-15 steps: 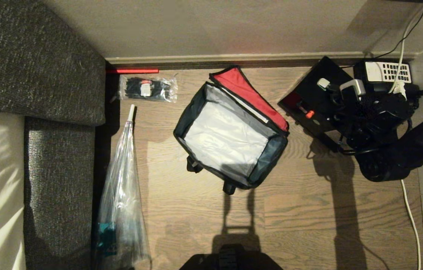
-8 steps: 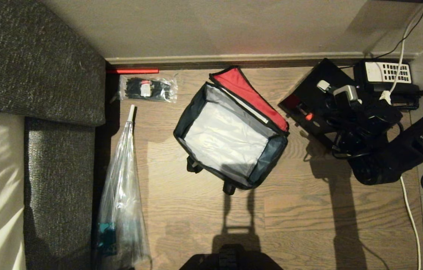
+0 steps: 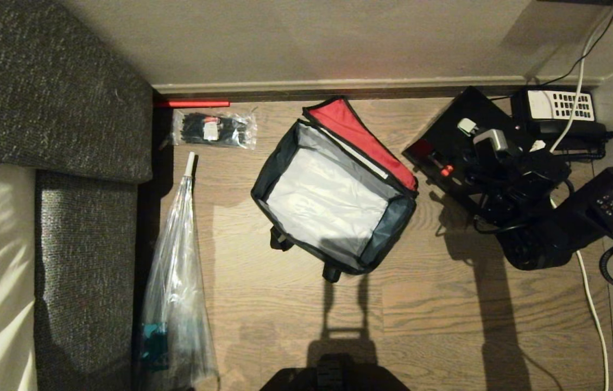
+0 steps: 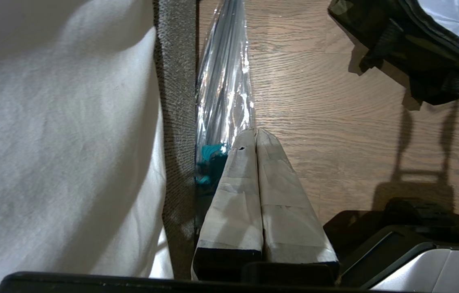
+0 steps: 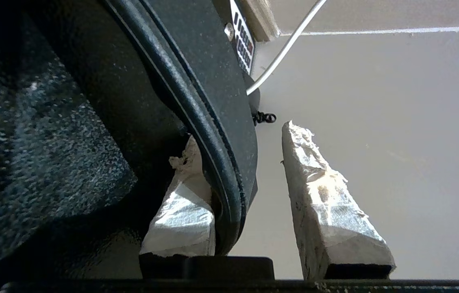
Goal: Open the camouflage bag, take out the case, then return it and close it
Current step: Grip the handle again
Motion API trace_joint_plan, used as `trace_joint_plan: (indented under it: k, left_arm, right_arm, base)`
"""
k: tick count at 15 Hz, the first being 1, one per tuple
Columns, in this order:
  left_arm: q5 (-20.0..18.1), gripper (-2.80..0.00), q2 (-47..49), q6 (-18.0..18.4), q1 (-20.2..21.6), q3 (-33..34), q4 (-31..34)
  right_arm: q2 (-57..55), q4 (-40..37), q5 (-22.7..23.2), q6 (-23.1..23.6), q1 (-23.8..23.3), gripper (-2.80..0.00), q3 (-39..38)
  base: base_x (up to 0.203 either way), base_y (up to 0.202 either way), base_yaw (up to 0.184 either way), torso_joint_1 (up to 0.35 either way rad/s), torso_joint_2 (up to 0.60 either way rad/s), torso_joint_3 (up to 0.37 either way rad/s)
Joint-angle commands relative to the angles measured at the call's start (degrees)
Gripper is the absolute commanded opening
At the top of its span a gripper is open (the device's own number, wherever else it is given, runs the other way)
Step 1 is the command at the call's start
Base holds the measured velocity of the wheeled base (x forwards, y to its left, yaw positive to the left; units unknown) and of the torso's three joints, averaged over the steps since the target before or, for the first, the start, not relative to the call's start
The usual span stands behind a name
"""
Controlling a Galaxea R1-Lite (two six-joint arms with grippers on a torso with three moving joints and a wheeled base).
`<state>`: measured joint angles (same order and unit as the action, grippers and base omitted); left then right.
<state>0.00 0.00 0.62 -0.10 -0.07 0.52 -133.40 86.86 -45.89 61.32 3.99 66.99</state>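
The camouflage bag [image 3: 267, 176] lies open in the middle of the wooden floor, its red lid [image 3: 358, 130] folded back and its silvery interior bare. A corner of the bag [image 4: 396, 44] also shows in the left wrist view. The flat black case [image 3: 447, 122] rests tilted to the bag's right, by the wall. My right gripper [image 3: 481, 133] straddles the case's rim [image 5: 213, 122]. One finger lies against the case and the other finger [image 5: 318, 195] stands off it with a gap, so the gripper [image 5: 240, 134] is open. My left gripper [image 4: 256, 131] is shut and empty, parked low beside the sofa.
A black desk phone with a white keypad [image 3: 556, 106] sits behind the case, and a white cable [image 3: 591, 304] trails down the right side. A clear bag of cable ties [image 3: 214, 129] and a clear umbrella [image 3: 176, 282] lie left of the bag, along the grey sofa [image 3: 51, 87].
My right gripper's fingers have drawn much closer together around the case's rim, and the arm has shifted slightly left. The bag and the case have stayed put.
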Motion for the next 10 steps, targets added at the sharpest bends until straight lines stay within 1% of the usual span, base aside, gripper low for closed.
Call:
trace_joint_plan:
  k: [1, 3, 7, 10]
  left_arm:
    - [0.0, -2.8, 0.0, 0.08, 0.01, -0.01, 0.0]
    - [0.0, -2.8, 0.0, 0.08, 0.01, -0.01, 0.0]
    - [0.0, -2.8, 0.0, -0.01, 0.01, -0.01, 0.0]
    - [0.01, -2.8, 0.0, 0.0, 0.01, -0.01, 0.0]
  right_arm:
    - [-0.25, 0.8, -0.08, 0.4, 0.14, -2.8, 1.41]
    - [1.87, 0.8, -0.08, 1.46, 0.1, -2.8, 1.4]
    - [10.01, 0.8, -0.14, 2.6, 0.05, -2.8, 0.11]
    - [16.33, 0.8, -0.13, 5.06, -0.02, -2.8, -0.85]
  base:
    - [0.0, 0.0, 0.0, 0.0, 0.0, 0.0]
    - [0.0, 0.0, 0.0, 0.0, 0.0, 0.0]
    - [0.0, 0.0, 0.0, 0.0, 0.0, 0.0]
    - [0.0, 0.0, 0.0, 0.0, 0.0, 0.0]
